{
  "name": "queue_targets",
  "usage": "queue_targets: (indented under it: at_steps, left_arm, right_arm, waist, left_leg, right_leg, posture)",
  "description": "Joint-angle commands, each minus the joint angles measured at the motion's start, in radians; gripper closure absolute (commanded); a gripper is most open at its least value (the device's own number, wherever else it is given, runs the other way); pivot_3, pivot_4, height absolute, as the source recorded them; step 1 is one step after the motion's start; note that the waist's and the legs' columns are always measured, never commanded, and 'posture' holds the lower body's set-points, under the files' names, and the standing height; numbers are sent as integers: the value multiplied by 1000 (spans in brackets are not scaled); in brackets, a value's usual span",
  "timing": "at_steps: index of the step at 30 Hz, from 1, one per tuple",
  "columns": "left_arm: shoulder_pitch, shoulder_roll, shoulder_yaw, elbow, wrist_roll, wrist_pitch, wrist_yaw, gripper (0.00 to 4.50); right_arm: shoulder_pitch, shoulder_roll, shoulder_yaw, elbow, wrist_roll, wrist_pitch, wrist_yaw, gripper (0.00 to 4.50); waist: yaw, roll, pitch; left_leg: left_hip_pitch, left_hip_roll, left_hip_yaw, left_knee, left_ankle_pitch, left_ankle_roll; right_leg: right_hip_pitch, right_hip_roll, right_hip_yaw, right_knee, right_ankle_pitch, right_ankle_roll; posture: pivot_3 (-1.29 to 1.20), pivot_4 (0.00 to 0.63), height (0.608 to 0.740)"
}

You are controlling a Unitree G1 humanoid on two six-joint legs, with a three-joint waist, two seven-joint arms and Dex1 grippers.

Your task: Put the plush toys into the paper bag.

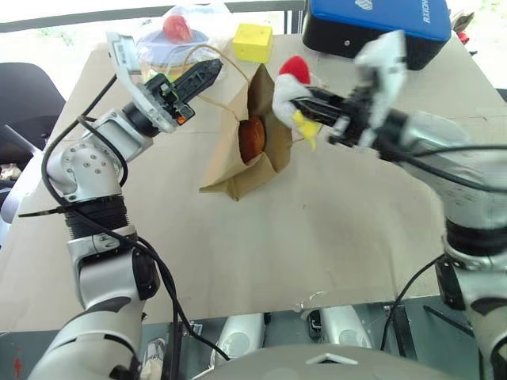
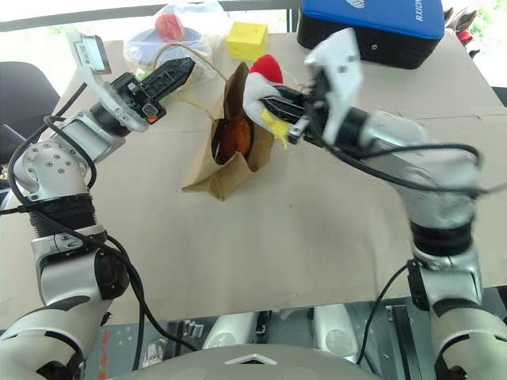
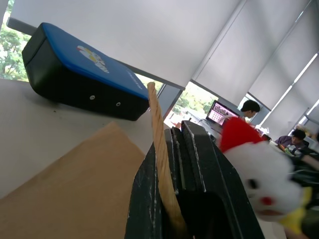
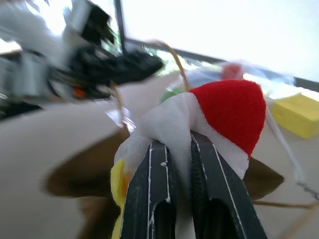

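The brown paper bag (image 1: pixel 230 170) lies open on the table, its mouth lifted. My left gripper (image 1: pixel 212 73) is shut on one string handle (image 3: pixel 160 149) of the bag and holds it up. Inside the bag sits the brown fuzzy plush toy (image 1: pixel 252 138). My right gripper (image 1: pixel 307 101) is shut on the white chicken plush toy (image 1: pixel 290 93) with its red comb and yellow parts, held in the air just right of the bag's mouth. In the right wrist view the chicken toy (image 4: pixel 219 114) is pinched between the black fingers (image 4: pixel 149 194).
A blue-and-black case (image 1: pixel 372 24) stands at the table's far right. A yellow cube (image 1: pixel 253 42) and a clear plastic bag (image 1: pixel 178 36) with toys sit at the far edge behind the paper bag. People sit at desks in the background of the left wrist view.
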Motion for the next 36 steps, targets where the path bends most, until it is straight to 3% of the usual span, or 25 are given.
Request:
queue_targets:
  at_steps: [1, 7, 11, 12, 13, 16, 24, 28, 36]
  left_arm:
    - [8, 9, 34, -60, -34, 6, 12, 4500]
    - [30, 1, 46, -89, -48, 8, 37, 4500]
    - [38, -2, 48, -97, -51, 7, 45, 4500]
    - [40, -3, 49, -99, -52, 7, 47, 4500]
    - [43, -3, 50, -102, -53, 7, 50, 4500]
    - [54, -1, 57, -112, -59, 8, 57, 4500]
    - [74, 5, 63, -119, -64, 0, 62, 4500]
    - [77, 6, 65, -120, -64, -4, 63, 4500]
    - [81, 9, 70, -133, -67, -5, 67, 4500]
  right_arm:
    - [-21, 42, 81, 101, -121, -116, 61, 4483]
    - [-101, 107, 215, 260, -269, -178, 162, 4483]
    - [-122, 174, 211, 319, -252, -197, 259, 4483]
    - [-124, 179, 216, 325, -260, -201, 277, 3744]
    - [-125, 180, 224, 336, -290, -215, 276, 3619]
    - [-103, 151, 226, 302, -337, -221, 290, 2106]
    - [-34, 34, 50, 55, -276, -55, 258, 2106]
    - [-11, 12, -80, -64, -234, 88, 166, 2106]
    - [74, 21, -197, -172, -196, 257, 36, 2106]
  waist:
    - [0, 0, 0]
    - [-21, 0, 0]
    - [-26, 0, 0]
    - [-26, 0, 0]
    - [-26, 0, 0]
    - [-22, 0, 0]
    - [-22, 0, 0]
    - [-21, 0, 0]
    - [-20, 0, 0]
  left_leg:
    - [0, 0, 0, 0, 0, 0]
    - [-1, 0, 0, 0, 0, 0]
    - [-1, 0, -1, 0, 0, 0]
    - [-1, 0, -1, 0, 0, 0]
    - [-1, 0, -1, 0, 0, 0]
    - [-1, 0, -1, 0, 0, 0]
    - [-1, -4, -8, 0, 0, 0]
    - [-1, -5, -11, 0, 0, 0]
    - [-1, -7, -12, 0, 0, 0]
  right_leg:
    - [0, 0, 0, 0, 0, 0]
    - [-1, 0, -1, 0, 0, 0]
    - [-1, 0, -1, 0, 0, 0]
    - [-1, 0, -1, 0, 0, 0]
    - [-1, 0, -1, 0, 0, 0]
    - [-1, 0, -1, 0, 0, 0]
    - [-1, -2, -2, 0, 0, 0]
    - [-1, -2, -2, 0, 0, 0]
    - [-1, -2, 0, 0, 0, 0]
  posture:
    - [0, 150, 740]
    - [0, 150, 740]
    - [0, 150, 740]
    - [0, 150, 740]
    - [0, 150, 740]
    - [0, 150, 740]
    - [0, 150, 740]
    - [0, 150, 740]
    - [0, 150, 740]
